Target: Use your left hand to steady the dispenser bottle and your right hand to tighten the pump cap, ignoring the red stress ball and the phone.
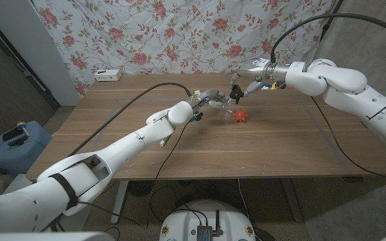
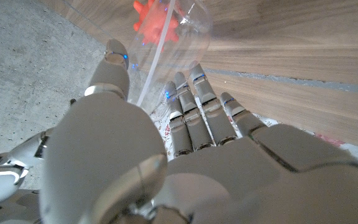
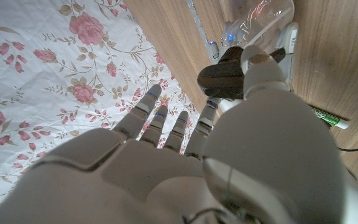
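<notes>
Clear plastic bottle (image 2: 179,28), black pump cap (image 3: 224,78)

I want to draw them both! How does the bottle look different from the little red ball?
The dispenser bottle is clear, so you can see through it; the red stress ball is solid red.
The bottle is held up by the left hand, with the right hand at its black pump cap; no hand touches the ball, which sits on the table.
The bottle looks smooth; the ball looks bumpy.
Both are near the middle of the table.
</notes>
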### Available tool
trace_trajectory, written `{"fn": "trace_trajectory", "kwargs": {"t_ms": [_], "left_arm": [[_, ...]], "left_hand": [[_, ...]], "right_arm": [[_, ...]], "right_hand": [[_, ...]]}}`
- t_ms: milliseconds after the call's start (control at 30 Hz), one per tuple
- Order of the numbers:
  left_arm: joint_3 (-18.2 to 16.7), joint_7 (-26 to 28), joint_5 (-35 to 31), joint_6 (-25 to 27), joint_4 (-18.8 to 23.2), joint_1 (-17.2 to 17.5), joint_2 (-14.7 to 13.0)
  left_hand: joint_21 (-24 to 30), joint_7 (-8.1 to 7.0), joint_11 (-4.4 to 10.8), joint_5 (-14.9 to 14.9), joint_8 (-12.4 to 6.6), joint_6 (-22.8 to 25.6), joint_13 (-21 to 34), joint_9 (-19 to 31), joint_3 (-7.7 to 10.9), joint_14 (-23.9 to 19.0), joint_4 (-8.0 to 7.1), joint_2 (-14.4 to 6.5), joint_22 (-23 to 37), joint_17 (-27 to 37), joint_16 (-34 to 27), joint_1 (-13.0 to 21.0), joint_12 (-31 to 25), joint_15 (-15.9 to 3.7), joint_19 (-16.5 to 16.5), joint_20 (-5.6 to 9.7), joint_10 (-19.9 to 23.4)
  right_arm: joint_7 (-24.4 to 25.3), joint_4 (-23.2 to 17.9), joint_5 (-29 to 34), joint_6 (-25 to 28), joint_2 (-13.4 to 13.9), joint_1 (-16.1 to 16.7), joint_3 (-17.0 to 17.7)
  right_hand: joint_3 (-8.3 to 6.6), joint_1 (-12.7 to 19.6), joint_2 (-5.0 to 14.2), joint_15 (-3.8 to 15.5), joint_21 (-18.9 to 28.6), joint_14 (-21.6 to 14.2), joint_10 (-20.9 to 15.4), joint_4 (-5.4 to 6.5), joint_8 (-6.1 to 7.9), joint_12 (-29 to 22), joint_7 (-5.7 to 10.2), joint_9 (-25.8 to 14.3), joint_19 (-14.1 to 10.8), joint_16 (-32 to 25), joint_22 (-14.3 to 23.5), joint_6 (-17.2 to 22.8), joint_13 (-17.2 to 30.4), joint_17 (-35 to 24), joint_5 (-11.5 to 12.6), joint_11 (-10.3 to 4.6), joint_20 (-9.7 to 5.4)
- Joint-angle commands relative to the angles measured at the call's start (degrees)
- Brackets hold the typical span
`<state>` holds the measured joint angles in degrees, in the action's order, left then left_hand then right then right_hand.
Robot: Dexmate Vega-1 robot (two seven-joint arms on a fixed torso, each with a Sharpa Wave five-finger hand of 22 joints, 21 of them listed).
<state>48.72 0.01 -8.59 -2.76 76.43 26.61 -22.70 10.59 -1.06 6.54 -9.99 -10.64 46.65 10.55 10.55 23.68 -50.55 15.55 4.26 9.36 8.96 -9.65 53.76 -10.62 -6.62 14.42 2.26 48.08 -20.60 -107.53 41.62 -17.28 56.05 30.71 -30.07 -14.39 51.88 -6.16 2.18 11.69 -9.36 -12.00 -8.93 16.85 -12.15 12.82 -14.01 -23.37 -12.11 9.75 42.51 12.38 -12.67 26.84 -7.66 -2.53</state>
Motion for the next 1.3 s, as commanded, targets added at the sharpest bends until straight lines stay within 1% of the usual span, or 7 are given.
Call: {"fn": "trace_trajectory", "kwargs": {"t_ms": [33,333,367,633,767,933,1300], "left_arm": [[0.3,0.0,-0.2,-0.1,-0.6,-0.4,0.3],[0.4,0.0,-0.2,-0.1,-0.7,-0.4,0.3],[0.4,0.1,-0.2,-0.1,-0.7,-0.4,0.3],[0.4,0.1,-0.3,-0.2,-0.8,-0.4,0.3],[0.5,0.1,-0.3,-0.4,-1.0,-0.5,0.4],[0.5,0.1,-0.3,-0.6,-1.2,-0.6,0.5],[0.6,0.1,-0.4,-0.9,-1.5,-0.7,0.6]], "left_hand": [[0.0,-3.0,1.19,-0.3,-0.22,3.4,0.2,0.3,6.81,-0.2,-6.5,-4.7,0.1,0.3,-0.4,-1.8,-0.5,-3.96,0.0,4.44,1.5],[0.0,-2.95,1.24,-0.2,-0.2,3.4,0.2,0.3,6.78,-0.2,-6.49,-4.7,0.1,0.3,-0.4,-1.8,-0.5,-3.93,0.0,4.43,1.5],[0.0,-2.92,1.24,-0.2,-0.21,3.4,0.2,0.3,6.79,-0.2,-6.49,-4.7,0.1,0.3,-0.4,-1.8,-0.5,-3.93,0.0,4.43,1.5],[0.0,-3.07,1.12,-0.2,-0.19,3.4,0.2,0.3,6.78,-0.3,-6.53,-4.8,0.1,0.3,-0.4,-1.8,-0.5,-3.84,0.0,4.43,1.4],[0.0,-3.1,1.16,-0.2,-0.21,3.4,0.2,0.3,6.78,-0.3,-6.51,-4.8,0.1,0.3,-0.4,-1.8,-0.5,-3.87,0.0,4.45,1.4],[0.0,-2.95,1.14,-0.2,-0.22,3.5,0.2,0.3,6.78,-0.3,-6.5,-4.8,0.1,0.3,-0.4,-1.8,-0.6,-3.9,0.0,4.39,1.6],[0.0,-3.04,1.15,-0.2,-0.22,3.5,0.2,0.3,6.8,-0.3,-6.51,-4.8,0.1,0.3,-0.4,-1.8,-0.5,-3.87,0.0,4.4,1.4]], "right_arm": [[-4.5,-0.1,-3.5,2.3,-0.7,-1.2,-0.3],[-9.2,-0.6,-6.5,6.5,-1.7,-2.2,-0.9],[-9.6,-0.8,-6.8,7.1,-1.8,-2.2,-0.9],[-12.5,-1.9,-9.0,11.1,-2.0,-2.6,-1.3],[-13.0,-2.4,-9.1,12.7,-1.9,-2.7,-1.7],[-14.0,-3.3,-9.3,15.7,-2.2,-2.6,-2.1],[-14.7,-4.2,-10.3,19.1,-2.1,-2.6,-2.8]], "right_hand": [[0.0,0.4,-0.09,3.79,0.5,-0.8,-0.6,0.53,0.19,-0.6,-0.01,-0.1,-1.1,-0.6,0.1,0.6,0.2,-0.3,0.5,0.82,-1.01],[0.15,0.3,-0.12,3.33,0.6,-1.0,-0.8,0.71,0.15,-0.6,-0.03,-0.1,-2.0,-0.7,0.1,0.7,0.2,-0.4,0.6,2.22,-1.15],[0.2,0.3,-0.13,3.26,0.6,-1.0,-0.8,0.75,0.09,-0.6,-0.04,-0.1,-2.1,-0.7,0.1,0.6,0.2,-0.4,0.6,2.71,-1.15],[0.38,0.0,-0.2,2.68,0.5,-0.7,-0.7,0.93,-0.08,-0.5,-0.06,0.0,-2.3,-0.5,0.1,0.3,0.2,-0.5,0.6,3.22,-0.94],[0.56,-0.3,-0.26,2.31,0.4,-0.6,-0.7,1.11,-0.18,-0.5,-0.08,0.1,-2.3,-0.5,0.1,0.2,0.2,-0.5,0.6,3.42,-0.8],[0.82,-1.0,-0.22,2.14,0.3,-0.6,-1.0,1.47,-0.25,-0.6,-0.1,0.1,-2.3,-0.5,0.1,0.2,0.2,-0.6,0.5,4.3,-0.64],[1.04,-1.7,0.08,1.86,0.2,-0.8,-1.7,1.91,-0.21,-0.9,-0.09,0.2,-2.4,-0.6,0.1,0.5,0.2,-0.7,0.3,4.85,-0.58]]}}
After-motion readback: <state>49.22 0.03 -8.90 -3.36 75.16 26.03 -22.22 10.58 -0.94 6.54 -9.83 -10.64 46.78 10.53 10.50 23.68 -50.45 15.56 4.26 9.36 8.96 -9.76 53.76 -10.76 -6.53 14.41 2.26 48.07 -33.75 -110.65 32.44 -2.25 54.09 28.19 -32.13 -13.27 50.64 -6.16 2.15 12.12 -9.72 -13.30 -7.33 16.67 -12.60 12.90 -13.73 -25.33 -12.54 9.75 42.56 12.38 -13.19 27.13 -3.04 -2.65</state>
